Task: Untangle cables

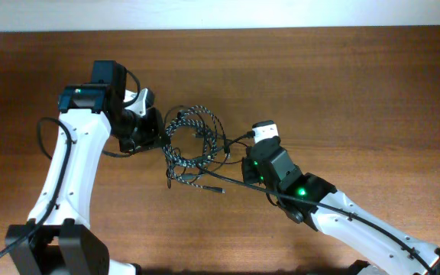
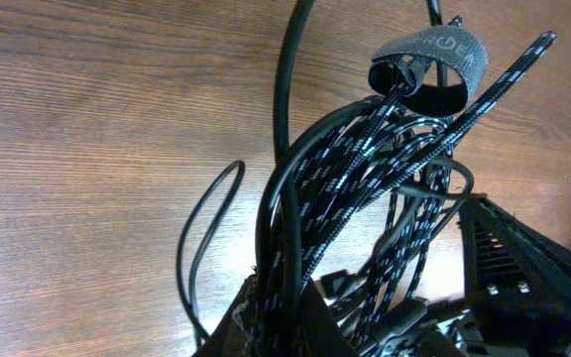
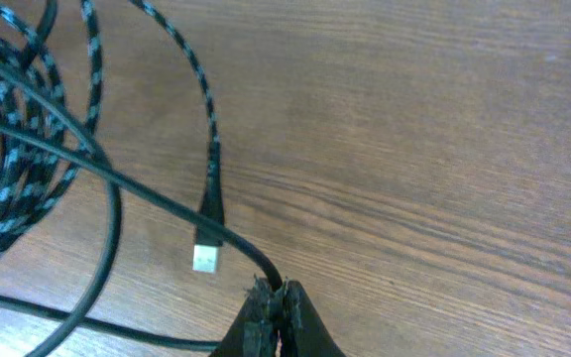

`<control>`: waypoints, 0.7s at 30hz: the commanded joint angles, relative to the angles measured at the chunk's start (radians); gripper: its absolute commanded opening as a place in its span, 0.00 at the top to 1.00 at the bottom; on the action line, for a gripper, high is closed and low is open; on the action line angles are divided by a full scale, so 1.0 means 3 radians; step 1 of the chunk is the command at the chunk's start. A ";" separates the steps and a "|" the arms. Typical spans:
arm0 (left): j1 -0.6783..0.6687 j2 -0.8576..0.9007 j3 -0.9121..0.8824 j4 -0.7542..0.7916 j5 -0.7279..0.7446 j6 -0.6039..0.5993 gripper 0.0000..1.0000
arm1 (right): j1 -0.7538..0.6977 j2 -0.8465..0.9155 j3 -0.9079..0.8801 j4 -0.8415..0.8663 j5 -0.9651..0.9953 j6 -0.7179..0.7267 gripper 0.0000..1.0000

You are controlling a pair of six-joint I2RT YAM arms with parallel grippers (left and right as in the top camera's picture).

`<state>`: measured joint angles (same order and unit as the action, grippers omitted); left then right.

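Cables (image 1: 195, 145) knotted, overhead centre. Left gripper (image 2: 285, 322) clamps bundle (image 2: 355, 198), right gripper (image 3: 274, 307) pinches 1 black cord (image 3: 157, 203); pulling apart could cinch them tighter.

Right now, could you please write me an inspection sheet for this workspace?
Surface: brown wooden table, bare wood grain.
Job's things: speckled braided cord in loose loops, tangled with a thin black cord; the braided cord's plug hangs above the wood.
Clutter: nothing seen.
Grippers: left gripper shut on the speckled braided cord's bundled loops; right gripper shut on the thin black cord.
Cables: a grey strap loops around strands of the bundle; thicker arm wires run along the robot arms, the right one looping across the tangle.
Surroundings: a pale wall along the far edge.
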<state>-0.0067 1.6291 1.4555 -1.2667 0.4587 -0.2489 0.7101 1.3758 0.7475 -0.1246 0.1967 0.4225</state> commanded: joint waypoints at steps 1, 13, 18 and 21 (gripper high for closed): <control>0.0032 -0.0009 0.0031 0.0032 -0.0387 0.0051 1.00 | -0.0220 -0.0141 0.0015 -0.0359 0.0347 0.0215 0.96; 0.0032 -0.0009 0.0028 0.0209 -0.1058 -0.0654 1.00 | -0.0882 -0.0589 0.0015 -0.0996 -0.0523 0.0654 0.44; 0.0036 -0.0018 0.0031 0.0268 -0.0863 -0.0750 1.00 | -0.0882 -0.1020 0.0015 -0.0997 -0.0595 0.0652 0.36; 0.0036 -0.0128 0.0033 0.0343 -0.0792 -0.0752 1.00 | -0.0882 -0.1280 0.0015 -0.0997 -0.0652 0.0654 0.34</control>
<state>0.0025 1.6291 1.4555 -1.1728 0.1764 -0.4587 0.4484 1.0126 0.7536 -0.4232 0.0235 0.6212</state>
